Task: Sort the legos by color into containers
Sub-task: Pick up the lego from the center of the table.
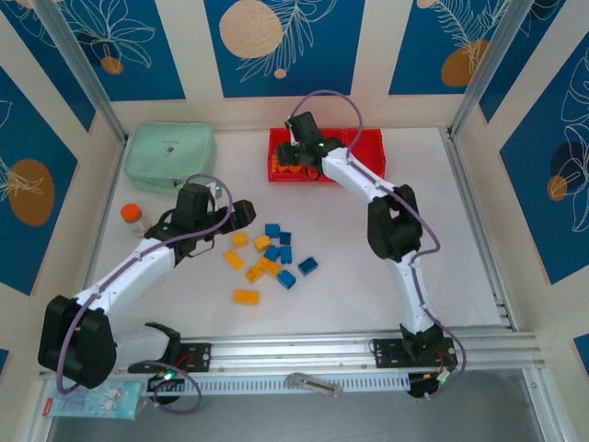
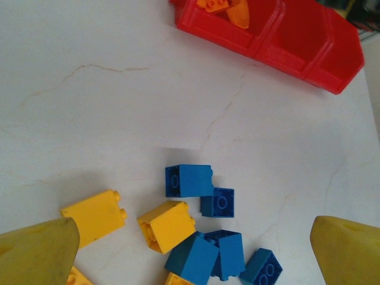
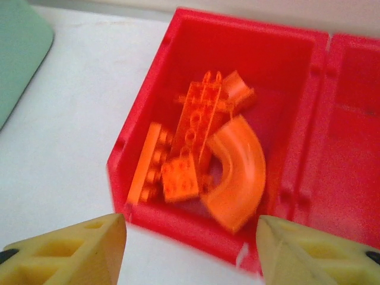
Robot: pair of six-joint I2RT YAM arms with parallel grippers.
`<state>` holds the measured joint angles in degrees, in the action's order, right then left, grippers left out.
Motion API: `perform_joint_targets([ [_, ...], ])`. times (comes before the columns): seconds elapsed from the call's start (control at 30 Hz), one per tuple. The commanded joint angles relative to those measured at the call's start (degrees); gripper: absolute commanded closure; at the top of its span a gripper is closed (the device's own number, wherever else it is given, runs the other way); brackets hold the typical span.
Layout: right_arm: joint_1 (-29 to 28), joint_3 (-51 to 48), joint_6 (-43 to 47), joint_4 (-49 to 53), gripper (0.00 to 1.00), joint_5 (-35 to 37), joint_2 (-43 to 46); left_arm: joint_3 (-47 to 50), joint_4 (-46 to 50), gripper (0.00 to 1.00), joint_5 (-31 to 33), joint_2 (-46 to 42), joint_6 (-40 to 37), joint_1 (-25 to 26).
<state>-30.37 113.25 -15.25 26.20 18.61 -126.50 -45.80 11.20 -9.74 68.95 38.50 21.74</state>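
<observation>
The right end effector (image 3: 190, 246) hangs above the left-end bin of the red tray (image 3: 145, 116), its two yellow fingers (image 3: 71, 249) apart with nothing between them. In that bin lies a heap of orange bricks (image 3: 193, 151): flat studded pieces and two curved ones, piled against each other. From the top camera, this end effector (image 1: 293, 164) sits over the tray (image 1: 368, 147) at the far side of the white surface (image 1: 322, 295).

The left end effector (image 2: 193, 237) is well above the middle of the surface, fingers (image 2: 35, 252) spread wide and gripping nothing. Just in front of it lie loose bricks: blue bricks (image 2: 189, 180) clustered and touching one another, and yellow bricks (image 2: 95, 217) beside them. In the top view the same scatter of blue and yellow pieces (image 1: 271, 258) lies just to the right of the left end effector (image 1: 245, 215), well apart from the tray.

A mint green pouch (image 1: 170, 157) lies at the far left, near the tray, and a small orange-capped bottle (image 1: 134, 217) stands upright near the left edge.
</observation>
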Motion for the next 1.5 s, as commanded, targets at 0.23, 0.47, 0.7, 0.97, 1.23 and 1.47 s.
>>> perform_joint_targets([
  [0.23,-4.05,-31.11,-8.07,5.17,0.32,-4.49,25.60,3.57,3.69,0.01,-4.67,-8.98,0.17,1.05],
  [0.47,-10.63,-44.10,-15.29,13.30,0.27,-2.00,31.98,8.41,2.87,0.01,-2.99,-13.17,4.06,6.85],
  [0.7,-17.91,-51.29,-29.69,14.34,0.22,0.62,33.44,11.69,-0.83,0.01,-0.45,-13.38,7.61,11.36],
  [0.97,-21.70,-50.49,-31.03,11.42,0.20,3.49,28.43,11.46,1.05,0.01,1.25,-15.03,6.99,12.36],
  [1.23,-21.53,-49.40,-27.71,10.63,0.26,5.10,24.79,12.22,1.06,0.01,2.66,-15.97,6.69,12.36],
  [1.47,-19.93,-48.67,-25.41,10.25,0.36,6.28,22.88,11.57,0.62,0.01,2.10,-14.04,6.42,12.36],
])
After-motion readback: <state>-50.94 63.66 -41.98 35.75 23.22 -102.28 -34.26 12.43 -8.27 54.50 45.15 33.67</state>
